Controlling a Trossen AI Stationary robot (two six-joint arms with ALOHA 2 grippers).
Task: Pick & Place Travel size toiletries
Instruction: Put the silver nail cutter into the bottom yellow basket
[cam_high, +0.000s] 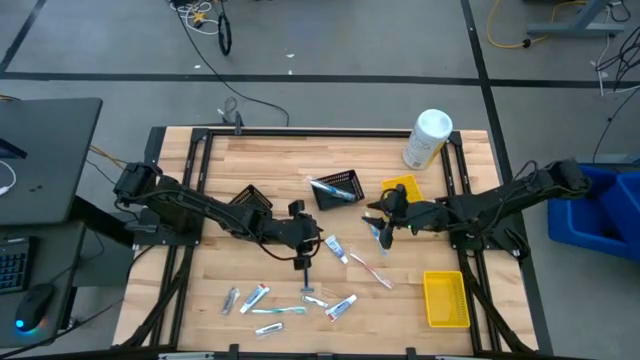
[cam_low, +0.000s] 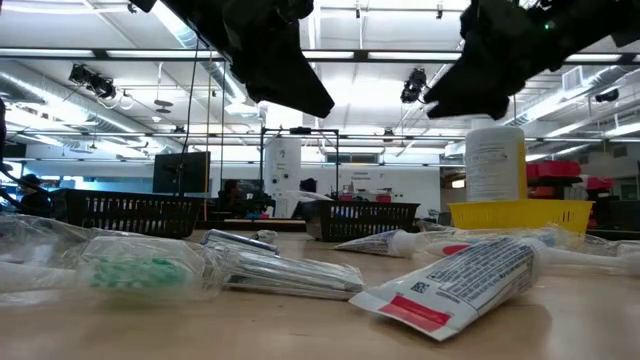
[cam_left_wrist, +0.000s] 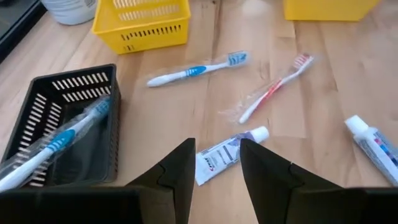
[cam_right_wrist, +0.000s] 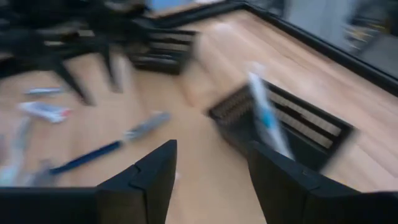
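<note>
One blue-and-white wrapped toothbrush (cam_left_wrist: 56, 144) already lies in the black mesh basket (cam_high: 338, 187), at 12 o'clock of desk centre. Left gripper (cam_left_wrist: 217, 171), released, hangs over a white-blue mini toothpaste tube (cam_left_wrist: 227, 154), apparently next. Right gripper (cam_right_wrist: 208, 177) empty, spread, at 3 o'clock.

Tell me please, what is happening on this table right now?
Two robot arms are sorting small toiletries on a wooden table. The left pincer hovers open over a toothpaste tube near the middle, holding nothing. The right pincer is also open and empty, near a blue toothbrush. One toothbrush already lies in a black basket. More tubes, brushes and packets wait loose along the front of the table.
</note>
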